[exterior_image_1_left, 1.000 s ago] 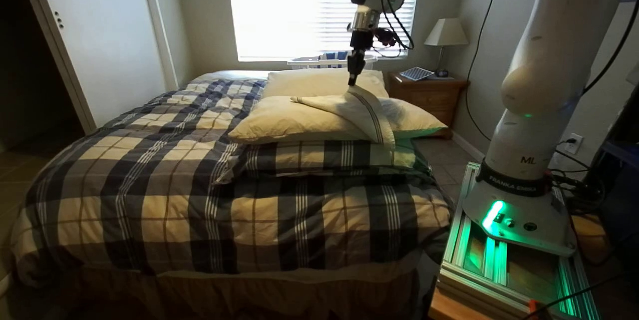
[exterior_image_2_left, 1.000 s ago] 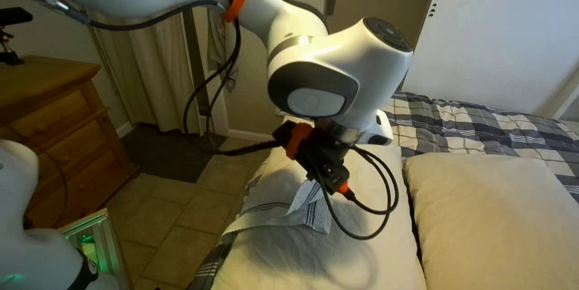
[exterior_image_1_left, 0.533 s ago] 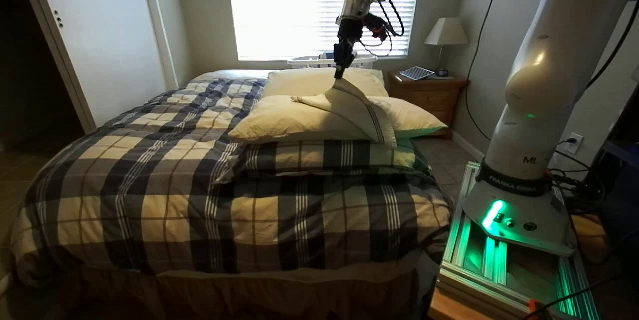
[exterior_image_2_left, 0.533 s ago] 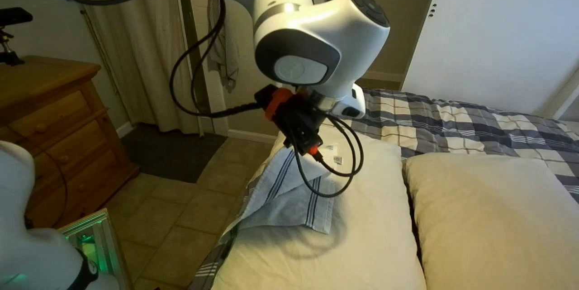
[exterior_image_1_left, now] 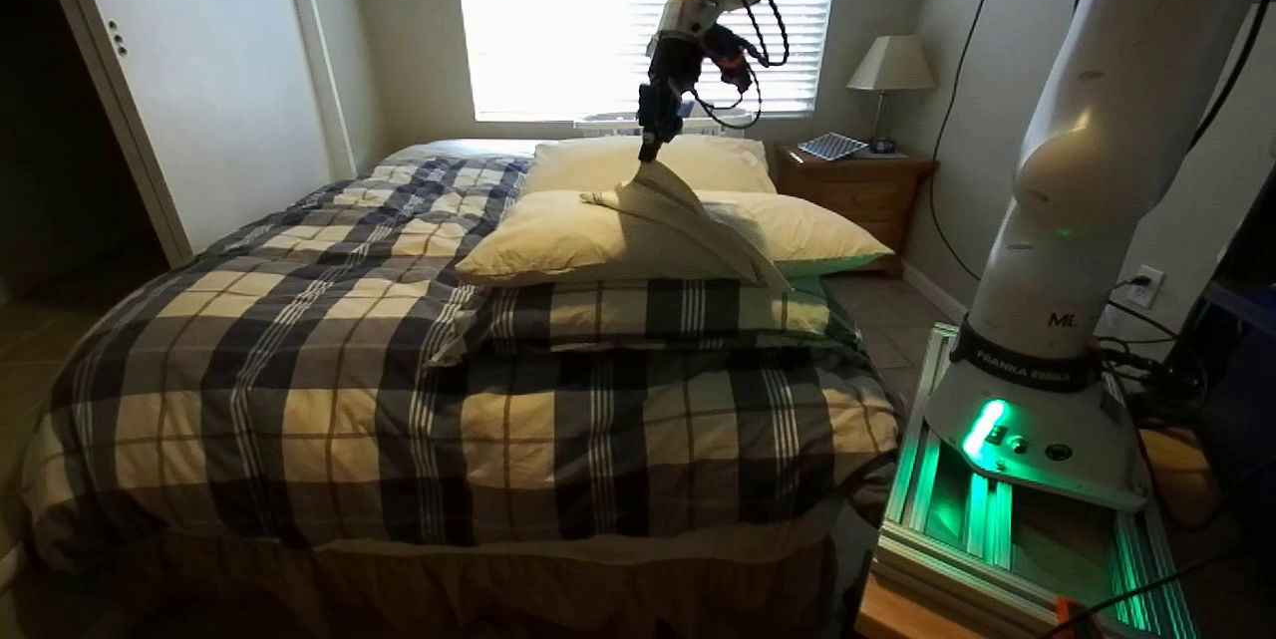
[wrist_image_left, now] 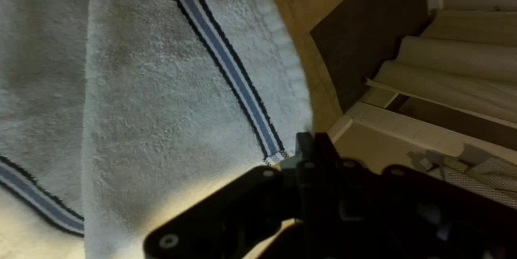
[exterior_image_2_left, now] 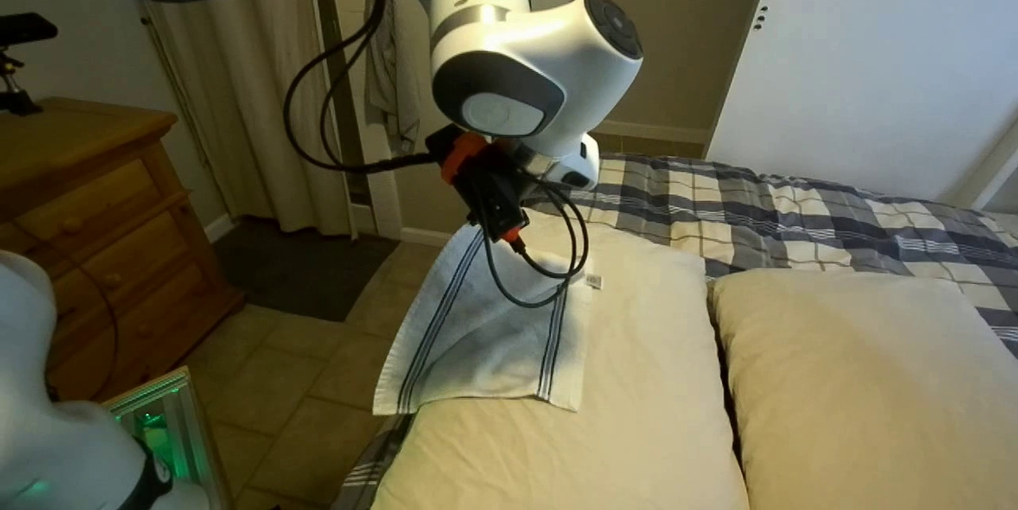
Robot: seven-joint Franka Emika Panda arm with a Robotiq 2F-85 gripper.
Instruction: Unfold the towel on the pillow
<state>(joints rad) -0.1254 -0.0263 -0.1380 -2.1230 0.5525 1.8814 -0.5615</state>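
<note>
The plaid-covered bed [exterior_image_1_left: 329,400] fills much of an exterior view, with the robot arm [exterior_image_1_left: 1047,290] at three o'clock and a wooden nightstand [exterior_image_1_left: 857,195] at two. In an exterior view, a second pillow [exterior_image_2_left: 867,391] lies just beside the puffy cream pillow [exterior_image_2_left: 644,399], at its three o'clock. The towel [exterior_image_2_left: 485,335] lies over the puffy cream pillow toward ten o'clock, one corner hanging past the edge at eight. The gripper [exterior_image_1_left: 648,155] is pressed together, pinching the towel's raised twelve o'clock corner. A small pale label [exterior_image_2_left: 594,282] shows at the towel's edge toward two.
</note>
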